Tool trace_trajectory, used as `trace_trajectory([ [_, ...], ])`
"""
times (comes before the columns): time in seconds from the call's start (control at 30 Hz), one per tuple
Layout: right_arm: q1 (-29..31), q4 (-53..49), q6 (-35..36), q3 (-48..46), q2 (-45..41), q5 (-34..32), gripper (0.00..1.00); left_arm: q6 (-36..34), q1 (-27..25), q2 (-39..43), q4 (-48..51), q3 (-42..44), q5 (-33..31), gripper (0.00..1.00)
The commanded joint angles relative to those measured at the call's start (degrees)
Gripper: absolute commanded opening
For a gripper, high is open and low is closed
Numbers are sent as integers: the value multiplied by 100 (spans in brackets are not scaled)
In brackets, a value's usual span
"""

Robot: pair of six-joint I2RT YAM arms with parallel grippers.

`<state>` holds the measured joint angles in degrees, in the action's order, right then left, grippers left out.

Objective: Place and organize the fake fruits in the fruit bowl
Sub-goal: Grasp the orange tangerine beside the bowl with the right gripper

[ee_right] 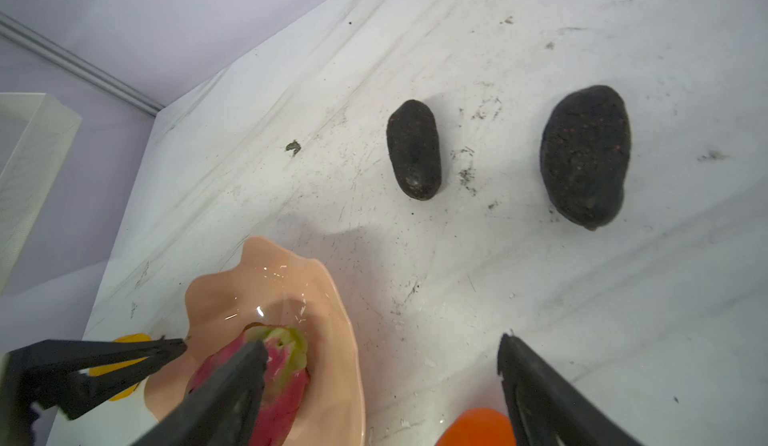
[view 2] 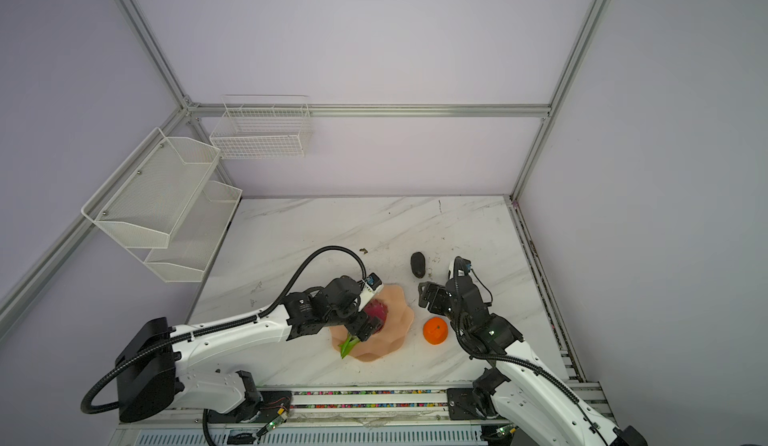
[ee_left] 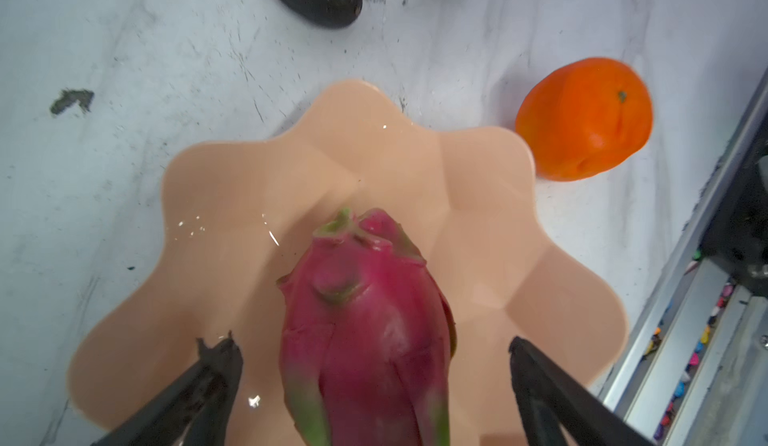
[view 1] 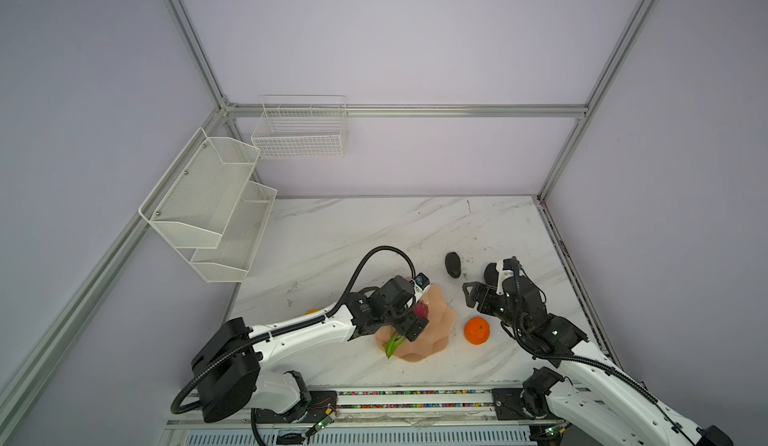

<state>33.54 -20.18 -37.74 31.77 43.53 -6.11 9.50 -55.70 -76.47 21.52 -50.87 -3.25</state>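
Dragon fruit (ee_left: 365, 319) lies inside the peach-pink fruit bowl (ee_left: 232, 165), with the left gripper (ee_left: 372, 344) poised over it, jaws spread wide on either side and clear of the fruit's skin. In both top views its green leaf tips jut over the bowl's near rim. The orange (view 1: 476, 330) sits on the marble table (view 1: 374, 236) just right of the bowl. Farther back rest the smaller avocado (ee_right: 413, 148) and the larger avocado (ee_right: 586, 155), apart from each other. The right gripper (ee_right: 381, 344) hovers above the table near them, jaws apart and empty. A sliver of the yellow pear (view 1: 312, 311) shows beyond the left arm.
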Motion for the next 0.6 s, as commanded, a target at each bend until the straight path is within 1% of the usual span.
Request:
trace_trajectory([
  [0.0,441,-980,-990,266,375,-942,90,-242,-45,457,5,-92,257,100],
  [0.03,693,-1169,-1246,330,495,-1186,90,-271,-46,528,93,-189,413,100],
  [0.1,1010,-1459,-1669,369,532,-1480,90,-333,-46,603,248,-399,781,100],
  [0.23,1315,-2213,-2223,400,560,-1677,90,-460,-47,601,430,-631,1219,100],
  [0.37,1545,-2292,-2478,386,563,-1683,90,-653,-86,537,481,-731,1342,100],
  [0.5,1689,-2333,-2463,522,1193,-1603,90,-703,-116,475,475,-771,1383,100],
  [0.57,1797,-2352,-2573,544,1438,-1597,90,-704,-118,469,476,-744,1350,100],
])
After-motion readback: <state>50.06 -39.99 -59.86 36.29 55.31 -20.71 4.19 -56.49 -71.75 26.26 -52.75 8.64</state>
